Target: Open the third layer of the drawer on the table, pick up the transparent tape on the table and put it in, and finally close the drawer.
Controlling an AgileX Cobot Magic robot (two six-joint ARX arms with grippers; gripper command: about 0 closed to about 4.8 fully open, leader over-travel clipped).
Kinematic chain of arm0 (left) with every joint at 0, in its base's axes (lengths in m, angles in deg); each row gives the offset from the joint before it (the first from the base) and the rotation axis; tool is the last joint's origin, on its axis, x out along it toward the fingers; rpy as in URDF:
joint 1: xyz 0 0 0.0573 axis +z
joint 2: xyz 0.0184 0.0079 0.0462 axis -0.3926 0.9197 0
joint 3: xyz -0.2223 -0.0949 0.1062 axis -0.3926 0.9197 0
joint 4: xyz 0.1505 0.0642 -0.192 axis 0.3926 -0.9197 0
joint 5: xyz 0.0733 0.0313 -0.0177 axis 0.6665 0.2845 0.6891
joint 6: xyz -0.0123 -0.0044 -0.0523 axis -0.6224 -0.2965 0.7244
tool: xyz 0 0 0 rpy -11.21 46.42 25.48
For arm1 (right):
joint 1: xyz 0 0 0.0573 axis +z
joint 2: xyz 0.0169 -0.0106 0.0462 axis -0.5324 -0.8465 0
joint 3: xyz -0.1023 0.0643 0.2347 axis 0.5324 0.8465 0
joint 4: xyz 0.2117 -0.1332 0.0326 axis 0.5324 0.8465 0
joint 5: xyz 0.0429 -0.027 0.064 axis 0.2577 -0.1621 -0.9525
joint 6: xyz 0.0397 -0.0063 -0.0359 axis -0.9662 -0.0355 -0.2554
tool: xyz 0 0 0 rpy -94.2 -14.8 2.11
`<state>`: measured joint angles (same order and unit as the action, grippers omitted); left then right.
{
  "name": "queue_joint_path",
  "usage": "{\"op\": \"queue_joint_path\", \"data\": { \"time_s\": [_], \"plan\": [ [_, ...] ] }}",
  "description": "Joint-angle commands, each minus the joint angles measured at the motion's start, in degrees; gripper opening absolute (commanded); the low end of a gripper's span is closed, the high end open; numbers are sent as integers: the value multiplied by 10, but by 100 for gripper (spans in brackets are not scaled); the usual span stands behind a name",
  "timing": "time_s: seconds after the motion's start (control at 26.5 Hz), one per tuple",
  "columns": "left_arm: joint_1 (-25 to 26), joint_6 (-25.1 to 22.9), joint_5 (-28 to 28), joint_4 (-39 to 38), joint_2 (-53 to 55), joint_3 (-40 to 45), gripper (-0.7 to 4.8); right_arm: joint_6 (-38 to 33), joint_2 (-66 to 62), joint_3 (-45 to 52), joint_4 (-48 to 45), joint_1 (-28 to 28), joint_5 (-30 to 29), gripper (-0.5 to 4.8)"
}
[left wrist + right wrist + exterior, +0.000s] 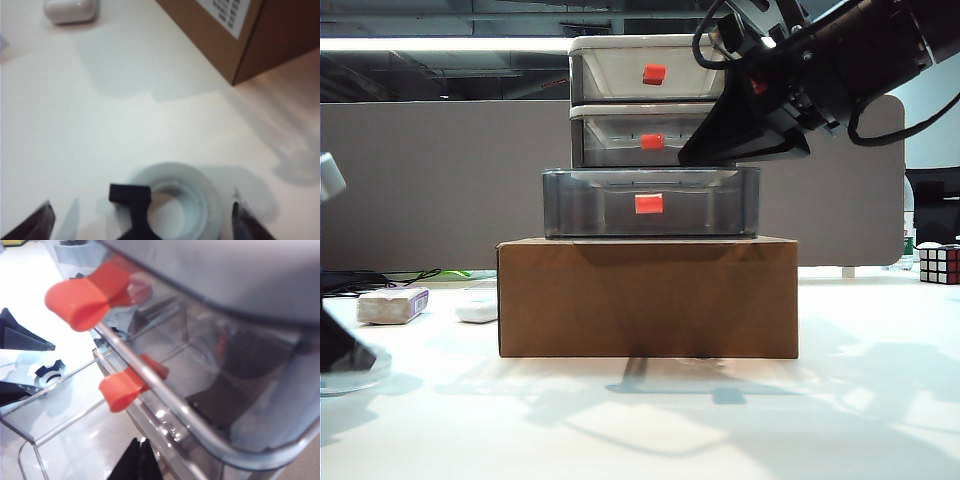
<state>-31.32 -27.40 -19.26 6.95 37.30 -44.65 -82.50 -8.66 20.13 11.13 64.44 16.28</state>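
We see a brown cardboard box (647, 297) in the middle, a white block with a purple label (392, 305) and a small white oval object (477, 308) at its left, and a puzzle cube (939, 264) far right.

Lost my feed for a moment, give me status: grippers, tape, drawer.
Left gripper open, fingers straddling the transparent tape on the table. Right gripper beside the drawer; closed. Third layer pulled out. Path clear.

The right wrist view looked close at the drawer (235, 340). Two red-orange handles (80, 302) stood out from its smoky front. The right gripper (137, 462) showed only dark fingertips, pressed together, below them.
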Motion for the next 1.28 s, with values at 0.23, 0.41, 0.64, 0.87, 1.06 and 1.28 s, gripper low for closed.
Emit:
{"op": "queue_joint_path", "data": {
  "time_s": [0.23, 0.41, 0.64, 0.87, 1.06, 1.28],
  "plan": [
    [0, -16, -6, 100, 117, -1, 453, 6, 1, -2, -6, 0, 0, -5],
    [-2, -12, -22, 127, 157, -1, 438, 11, 1, -2, -6, 0, 1, -5],
    [-2, -14, -33, 127, 158, -1, 316, 13, 1, -2, -7, 0, 2, -5],
    [-2, -16, -45, 148, 158, -2, 164, 13, 1, -2, -10, 0, 2, -5],
    [-3, 33, -83, 330, 132, -2, 165, 14, 1, -2, -10, 0, 2, -5],
    [-55, 74, -98, 350, 29, -3, 165, 14, 2, -2, -9, 0, 2, -5]
  ]
}}
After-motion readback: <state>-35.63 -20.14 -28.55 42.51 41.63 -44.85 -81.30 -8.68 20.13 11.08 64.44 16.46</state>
